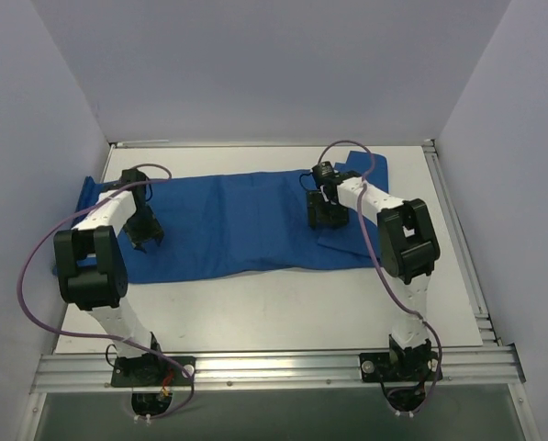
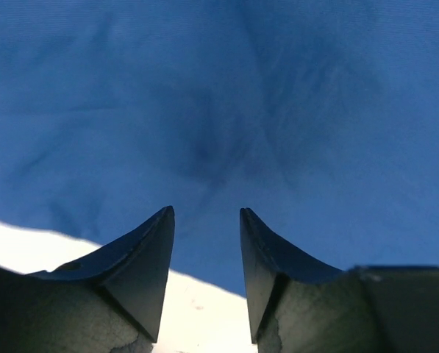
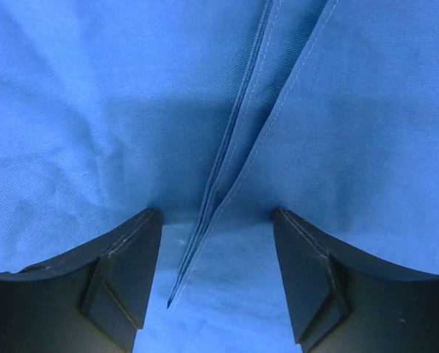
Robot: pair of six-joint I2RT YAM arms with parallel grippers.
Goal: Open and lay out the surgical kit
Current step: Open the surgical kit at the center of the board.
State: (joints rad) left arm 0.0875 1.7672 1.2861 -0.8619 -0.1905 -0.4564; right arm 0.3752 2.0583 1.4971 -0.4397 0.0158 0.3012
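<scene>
The royal-blue cloth wrap (image 1: 241, 225) lies folded across the far half of the white table. My left gripper (image 1: 145, 237) is open, low over the wrap's left part near its front edge; the left wrist view shows blue cloth (image 2: 219, 110) past the fingertips (image 2: 160, 228) and white table below. My right gripper (image 1: 327, 217) is open, down on the wrap's right part. Its fingers (image 3: 131, 250) straddle stacked hemmed cloth edges (image 3: 234, 162), not pinching them. The steel tray and instruments are hidden.
White walls enclose the table on three sides. A metal rail (image 1: 274, 367) runs along the near edge with both arm bases. Purple cables loop off each arm. Bare white table (image 1: 274, 312) lies in front of the wrap.
</scene>
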